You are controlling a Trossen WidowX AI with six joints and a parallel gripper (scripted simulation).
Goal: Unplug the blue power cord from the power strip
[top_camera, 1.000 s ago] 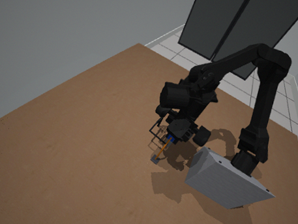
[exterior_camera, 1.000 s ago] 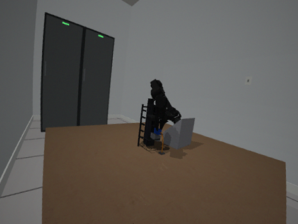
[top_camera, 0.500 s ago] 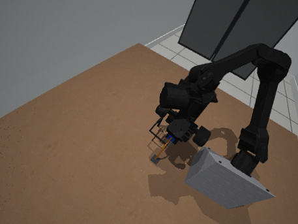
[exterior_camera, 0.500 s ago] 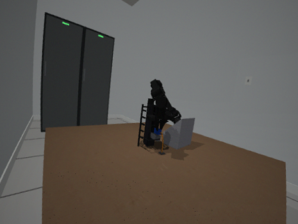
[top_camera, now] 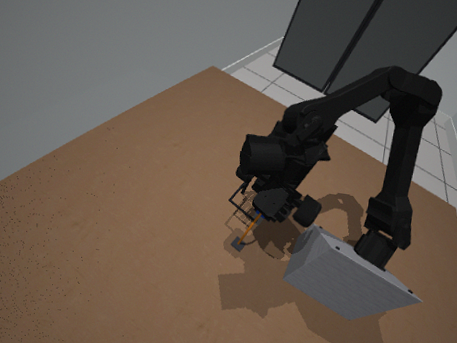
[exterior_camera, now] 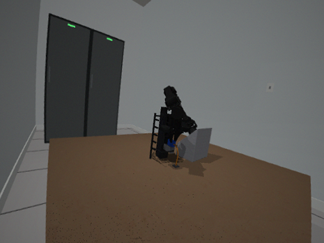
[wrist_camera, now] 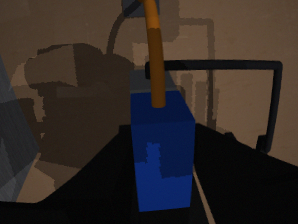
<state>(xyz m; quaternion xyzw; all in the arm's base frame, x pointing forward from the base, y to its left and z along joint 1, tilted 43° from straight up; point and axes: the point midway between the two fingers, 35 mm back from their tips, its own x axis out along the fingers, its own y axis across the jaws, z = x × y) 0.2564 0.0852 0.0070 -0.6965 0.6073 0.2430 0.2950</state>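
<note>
The blue plug [exterior_camera: 171, 143] [wrist_camera: 165, 192] has an orange cord [top_camera: 249, 229] [exterior_camera: 177, 155] [wrist_camera: 156, 55] running from its end to a small dark pad [top_camera: 237, 243] [exterior_camera: 176, 166] on the table. My gripper [wrist_camera: 161, 136] is shut on the blue plug, with a black finger against each side of it in the wrist view. A tall black upright [exterior_camera: 161, 144], which looks to be the power strip, stands close beside the plug. The arm hides most of it in the top view. Whether the plug's prongs sit in a socket is hidden.
A black ladder-like rack [exterior_camera: 153, 139] stands beside the upright; its thin bar [wrist_camera: 225, 65] crosses near the plug in the wrist view. A small grey block [wrist_camera: 150, 81] lies behind the plug. A large grey box [top_camera: 345, 278] [exterior_camera: 201, 144] stands by the arm's base.
</note>
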